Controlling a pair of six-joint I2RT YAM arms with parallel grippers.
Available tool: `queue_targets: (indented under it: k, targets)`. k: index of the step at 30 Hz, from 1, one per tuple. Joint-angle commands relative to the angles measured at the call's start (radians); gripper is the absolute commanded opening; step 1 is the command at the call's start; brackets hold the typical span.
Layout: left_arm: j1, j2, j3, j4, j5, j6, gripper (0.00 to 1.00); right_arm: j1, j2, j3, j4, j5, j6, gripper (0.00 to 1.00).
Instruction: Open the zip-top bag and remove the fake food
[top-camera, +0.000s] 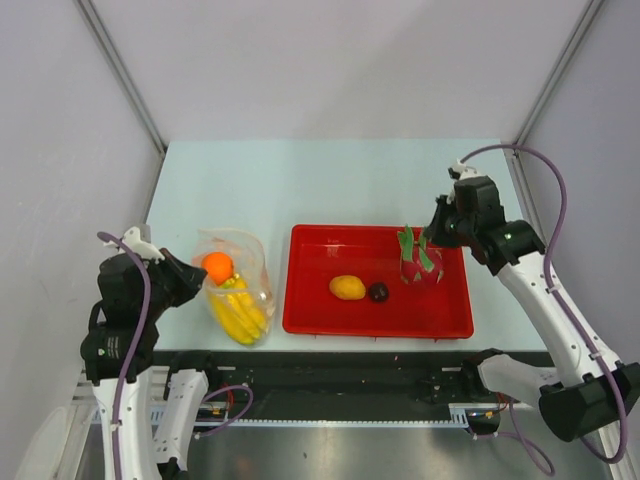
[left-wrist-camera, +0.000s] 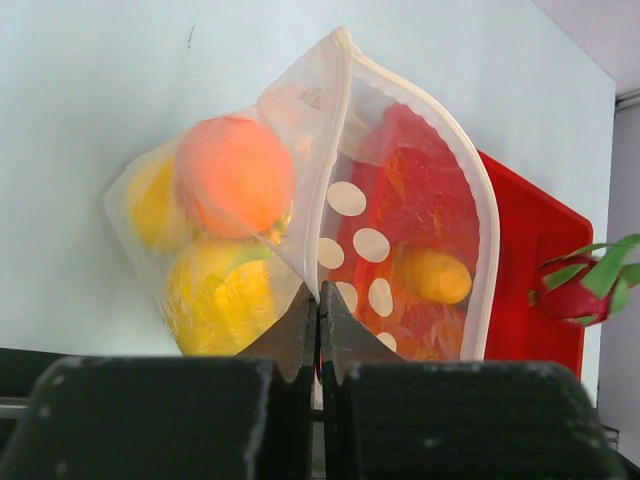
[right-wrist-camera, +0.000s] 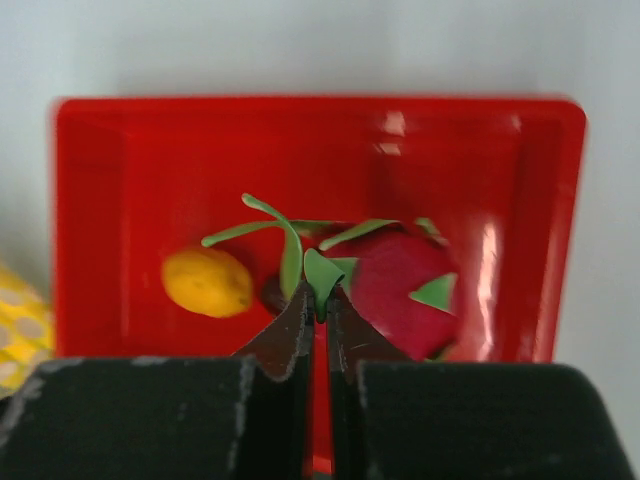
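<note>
Left gripper (left-wrist-camera: 320, 296) tight on rim of clear, white-dotted zip-top bag (left-wrist-camera: 372, 243)

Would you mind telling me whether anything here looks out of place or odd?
Mildly: the right jaws pinch the dragon fruit by one thin green leaf only, at the red tray; a frail hold. Nothing looks spilled.

Glossy red plastic tray (top-camera: 460, 322); clear bag (left-wrist-camera: 400, 150) (crinkly film).
</note>
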Motion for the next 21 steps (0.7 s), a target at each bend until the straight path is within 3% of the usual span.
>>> queue_targets:
  k: [1,4,6,7,8,10,11,14,21]
  targets:
    - [0.003,0.003,-0.014,0.077,0.031,0.003,0.00,-0.100,-0.061,-0.124,-0.023,-0.010,-0.011,0.00]
    - [0.003,0.003,-0.022,0.083,0.040,0.003,0.00,-0.110,-0.071,-0.211,-0.029,-0.058,0.005,0.00]
    - [0.004,0.003,-0.021,0.086,0.040,0.001,0.00,-0.104,-0.074,-0.248,-0.041,-0.063,0.011,0.07]
    - [0.003,0.003,-0.022,0.084,0.041,0.001,0.00,-0.096,-0.072,-0.257,-0.050,-0.058,0.014,0.14]
    - [0.004,0.001,-0.024,0.084,0.043,0.003,0.00,-0.079,-0.072,-0.263,-0.052,-0.049,0.014,0.31]
    - [0.003,0.001,-0.030,0.089,0.046,0.000,0.00,-0.055,-0.069,-0.265,-0.052,-0.040,0.016,0.44]
    - [0.003,0.001,-0.033,0.089,0.051,0.000,0.00,-0.026,-0.072,-0.265,-0.046,-0.038,0.025,0.56]
    - [0.003,0.006,-0.042,0.101,0.064,-0.002,0.00,0.049,-0.075,-0.242,-0.038,-0.033,0.052,0.73]
    - [0.003,0.026,-0.038,0.104,0.094,0.007,0.00,0.345,-0.061,-0.116,0.178,0.022,0.176,0.75]
